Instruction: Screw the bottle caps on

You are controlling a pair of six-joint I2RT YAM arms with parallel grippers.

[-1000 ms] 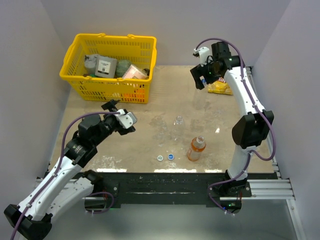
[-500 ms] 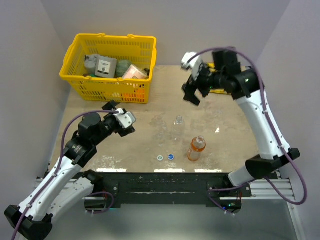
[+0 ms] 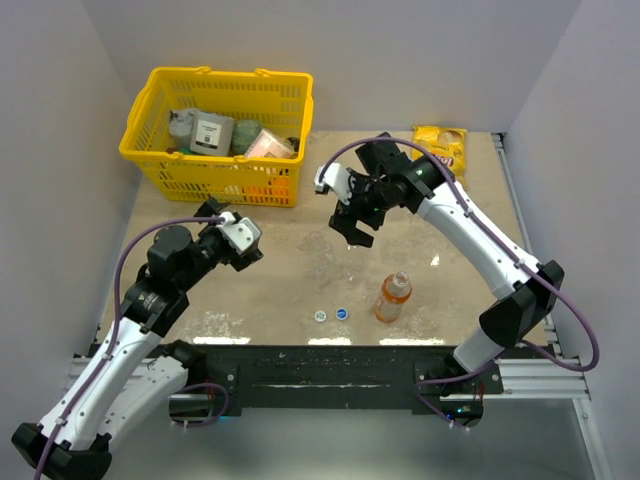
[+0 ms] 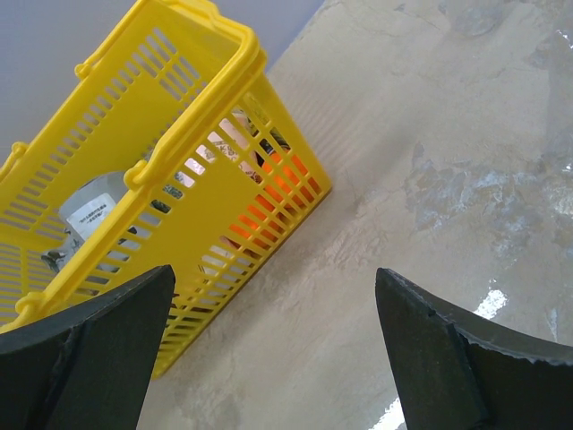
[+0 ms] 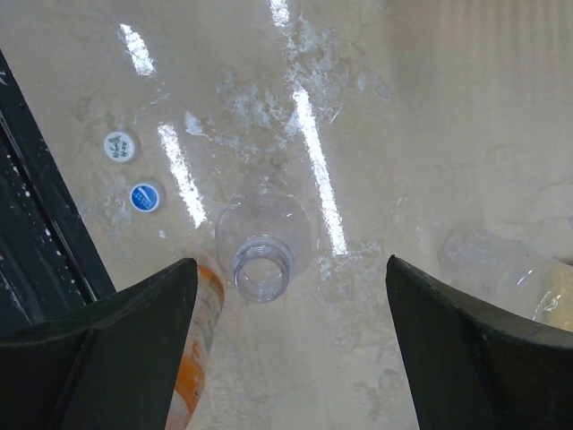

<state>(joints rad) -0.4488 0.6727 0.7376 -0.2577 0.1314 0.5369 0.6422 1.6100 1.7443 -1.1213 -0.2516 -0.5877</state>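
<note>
The right gripper [image 3: 352, 226] hangs above the upright, uncapped clear bottle [image 5: 262, 257] at mid-table, jaws spread wide and grasping nothing; the bottle mouth sits between the two fingers in the right wrist view. The orange bottle [image 3: 393, 297] stands just beside it toward the near edge, and a whitish cap [image 3: 319, 317] and a blue cap [image 3: 342, 314] lie side by side on the table [image 3: 470, 280] near that edge. The left gripper [image 4: 273, 296] is released and empty, facing the yellow basket [image 3: 215, 180].
</note>
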